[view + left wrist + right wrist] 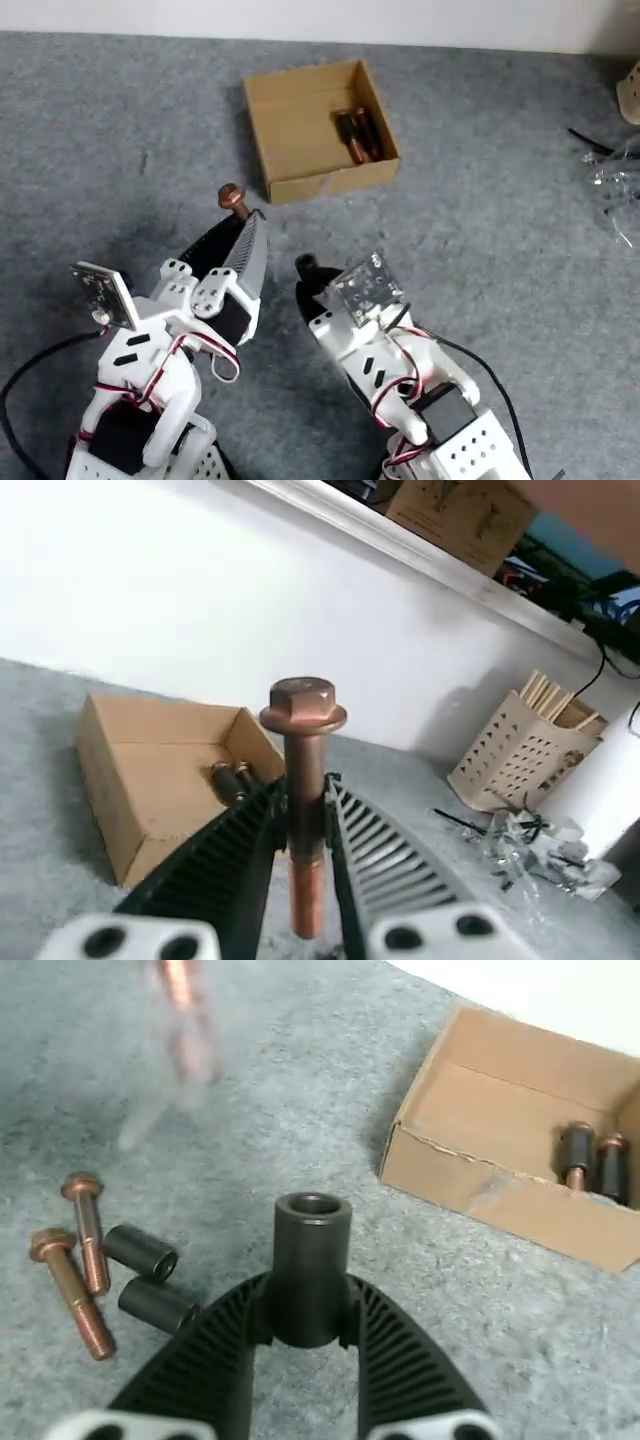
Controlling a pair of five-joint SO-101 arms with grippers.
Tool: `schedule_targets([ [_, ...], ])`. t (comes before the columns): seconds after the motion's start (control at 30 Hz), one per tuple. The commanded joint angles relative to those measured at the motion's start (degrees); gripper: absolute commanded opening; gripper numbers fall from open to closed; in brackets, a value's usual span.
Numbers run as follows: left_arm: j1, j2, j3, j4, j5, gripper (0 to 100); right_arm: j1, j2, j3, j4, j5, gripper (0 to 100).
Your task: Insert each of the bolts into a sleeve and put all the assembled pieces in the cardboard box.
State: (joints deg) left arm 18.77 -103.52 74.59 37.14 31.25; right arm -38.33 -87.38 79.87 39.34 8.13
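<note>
We see a grey felt worktop [480, 230] and a white wall [150, 580]. Left fingers [220, 880] clamp a copper bolt [305, 780], right fingers [400, 1350] a black sleeve [312, 1260]; the right wrist view adds loose bolts [90, 1240].

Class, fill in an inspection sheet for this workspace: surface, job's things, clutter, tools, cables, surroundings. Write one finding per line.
Surface: grey mat, flat.
Job's things: box holds two assembled pieces; two loose bolts and two loose sleeves lie on the mat.
Clutter: plastic scraps at the mat's edge.
Tools: left tool shut on an upright bolt; right tool shut on a sleeve, bore up.
Cables: black cables by the arms' bases.
Surroundings: white wall; perforated holder with sticks.
</note>
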Motion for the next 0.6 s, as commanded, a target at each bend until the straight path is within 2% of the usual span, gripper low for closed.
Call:
schedule_targets([
  [0.0,1.1,-0.92,-2.33,-1.58,1.67,0,-0.84,-0.75,-0.75,-2.24,1.58,0.4],
  [0.2,6.81,-0.84,0.13,-1.41,1.67,0,-0.92,-0.75,-0.75,-2.24,1.49,0.4],
  [0.57,7.6,-0.84,3.47,-1.67,1.67,0,-0.92,-0.75,-0.75,-2.24,1.58,0.4],
])
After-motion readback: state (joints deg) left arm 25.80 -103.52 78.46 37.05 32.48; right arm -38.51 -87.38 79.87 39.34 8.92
